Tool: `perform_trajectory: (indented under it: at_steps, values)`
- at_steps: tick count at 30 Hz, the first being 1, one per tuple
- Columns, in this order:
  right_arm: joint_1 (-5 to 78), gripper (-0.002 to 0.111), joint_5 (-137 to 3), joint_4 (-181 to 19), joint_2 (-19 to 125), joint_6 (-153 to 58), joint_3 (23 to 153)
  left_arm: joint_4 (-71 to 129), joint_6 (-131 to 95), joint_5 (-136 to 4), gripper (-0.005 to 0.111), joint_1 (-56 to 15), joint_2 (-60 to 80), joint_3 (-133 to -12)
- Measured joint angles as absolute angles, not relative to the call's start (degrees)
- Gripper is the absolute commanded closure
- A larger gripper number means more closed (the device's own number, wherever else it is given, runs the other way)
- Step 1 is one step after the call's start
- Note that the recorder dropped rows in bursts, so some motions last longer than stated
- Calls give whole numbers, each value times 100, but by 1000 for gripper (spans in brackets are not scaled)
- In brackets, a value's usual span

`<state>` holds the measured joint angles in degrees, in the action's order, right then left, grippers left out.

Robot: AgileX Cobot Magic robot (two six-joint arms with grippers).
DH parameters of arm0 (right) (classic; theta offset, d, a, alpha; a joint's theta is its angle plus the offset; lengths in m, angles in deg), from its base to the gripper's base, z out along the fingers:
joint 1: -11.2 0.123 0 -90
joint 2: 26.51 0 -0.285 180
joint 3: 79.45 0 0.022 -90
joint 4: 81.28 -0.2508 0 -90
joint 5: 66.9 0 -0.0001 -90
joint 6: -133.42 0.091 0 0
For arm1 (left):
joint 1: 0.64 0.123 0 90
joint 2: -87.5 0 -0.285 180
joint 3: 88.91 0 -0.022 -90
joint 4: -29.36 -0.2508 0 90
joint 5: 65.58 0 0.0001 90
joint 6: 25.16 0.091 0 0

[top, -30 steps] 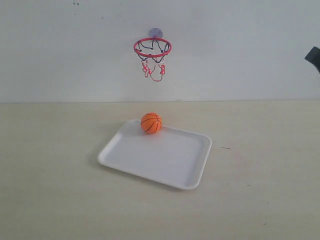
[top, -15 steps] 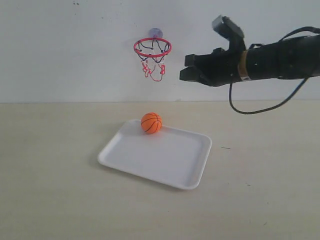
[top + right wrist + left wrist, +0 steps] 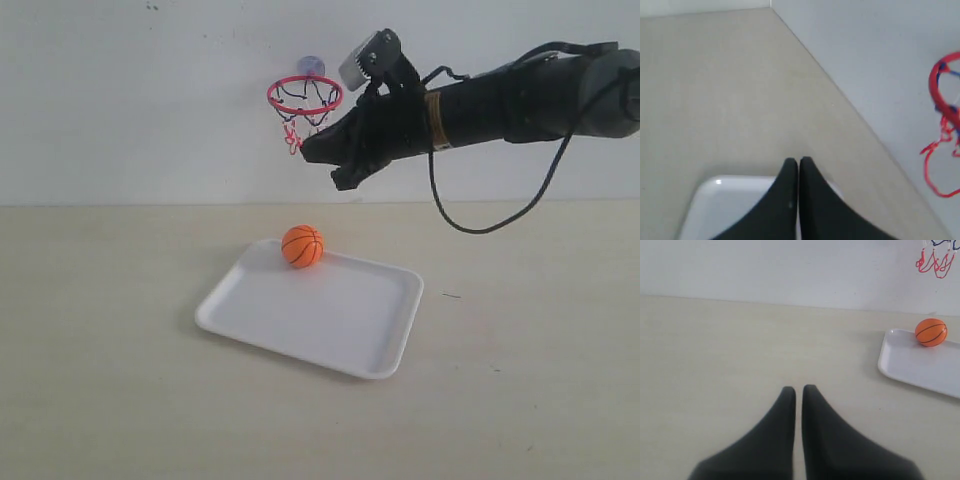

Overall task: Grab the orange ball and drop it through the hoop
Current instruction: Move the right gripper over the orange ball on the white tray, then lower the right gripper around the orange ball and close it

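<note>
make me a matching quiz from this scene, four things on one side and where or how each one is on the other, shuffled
Column one:
1. orange ball
2. hoop
3. white tray
4. right gripper

Column two:
a. fixed to the wall
b. lying flat on the table
c. held up in the air, fingers together
d. resting in the tray at its far edge

Pairs: 1-d, 2-a, 3-b, 4-c
</note>
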<state>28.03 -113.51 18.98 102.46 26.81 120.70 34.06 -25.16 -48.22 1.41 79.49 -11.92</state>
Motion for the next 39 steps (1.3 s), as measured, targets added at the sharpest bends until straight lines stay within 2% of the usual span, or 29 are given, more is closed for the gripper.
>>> perform_trajectory:
  at_steps: [4, 7, 8, 9, 10, 11, 12, 13, 15, 17, 20, 21, 27, 28, 32, 33, 36, 39]
  values:
    - [2885, 109, -9867, 1910, 9814, 1985, 11790, 3406, -2516, -4822, 103, 141, 7949, -1192]
    - [2955, 109, -8084, 1925, 9405, 1856, 11377, 3406, -2516, -4822, 103, 141, 7949, -1192]
    - [3112, 109, -6255, 1706, 9225, 1883, 11118, 3406, -2516, -4822, 103, 141, 7949, -1192]
    - [3187, 109, -5500, 1391, 9196, 1782, 11080, 3406, -2516, -4822, 103, 141, 7949, -1192]
    - [3297, 109, -4045, 62, 9174, 857, 11112, 3406, -2516, -4822, 103, 141, 7949, -1192]
    - [3297, 109, -3554, -687, 9174, 254, 11182, 3406, -2516, -4822, 103, 141, 7949, -1192]
    - [3167, 109, -2869, -2748, 9293, -1343, 11475, 3406, -2516, -4822, 103, 141, 7949, -1192]
    - [3081, 109, -2681, -3577, 9383, -2080, 11655, 3406, -2516, -4822, 103, 141, 7949, -1192]
    - [2643, 109, -2059, -7310, 9966, -4799, 12268, 3406, -2516, -4822, 103, 141, 7949, -1192]
    - [2497, 109, -1614, -9963, 10345, -6912, 12646, 3406, -2516, -4822, 103, 141, 7949, -1192]
    - [2738, 106, -1602, -11134, 10455, -8024, 13000, 3406, -2516, -4822, 103, 141, 7949, -1192]
    - [2890, 101, -1675, -11052, 10509, -7931, 13133, 3406, -2516, -4822, 103, 141, 7949, -1192]
    - [3184, 49, -1854, -10525, 11006, -7260, 13825, 3406, -2516, -4822, 103, 141, 7949, -1192]
    - [3184, 46, -1882, -10511, 11070, -7126, 13910, 3406, -2516, -4822, 103, 141, 7949, -1192]
    - [3184, 63, -2279, -10486, 11442, -6466, 14067, 3406, -2516, -4822, 103, 141, 7949, -1192]
    - [3184, 61, -2390, -10553, 11545, -6378, 14067, 3406, -2516, -4822, 103, 141, 7949, -1192]
    - [3184, 36, -2459, -10930, 11739, -6298, 14076, 3406, -2516, -4822, 103, 141, 7949, -1192]
    - [3239, 34, -2463, -11184, 11878, -6285, 14078, 3406, -2516, -4822, 103, 141, 7949, -1192]
